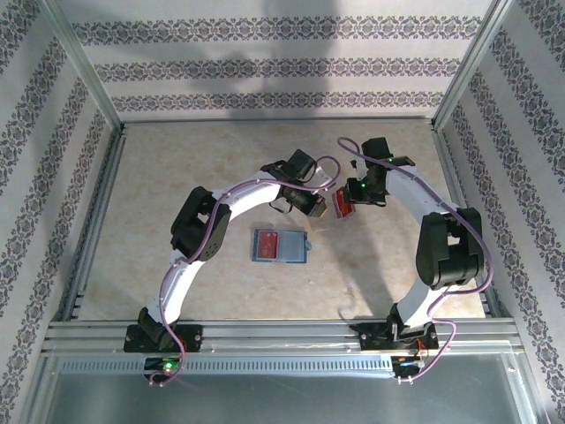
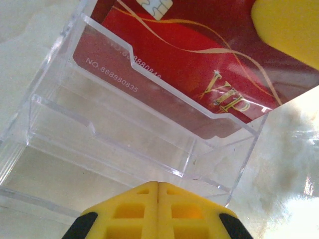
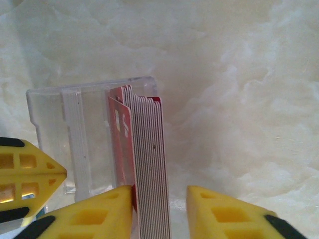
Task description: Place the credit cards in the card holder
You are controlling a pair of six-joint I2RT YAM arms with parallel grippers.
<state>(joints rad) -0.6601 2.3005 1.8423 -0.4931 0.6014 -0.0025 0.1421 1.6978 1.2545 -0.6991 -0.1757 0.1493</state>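
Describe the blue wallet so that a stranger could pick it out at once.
On the beige table, seen from above, look between the left arm and the right arm. The blue wallet lies open and flat there. It is the one blue thing on the table; the red cards farther back stand in a clear rack.

The credit cards (image 3: 149,164) between the fingers of the right gripper (image 3: 159,199) have red faces and pale, finely striped edges. In front of the fingers of the left gripper (image 2: 207,102), the front card is deep red with gold swirls, gold "VIP" lettering and white numbers, in a colourless see-through stand (image 2: 124,144). Both grippers are yellow with black backing. The tabletop (image 3: 239,74) is cream and marbled. The card holder (image 1: 296,247), on the base side of the left gripper, is teal-blue with one red-faced half.
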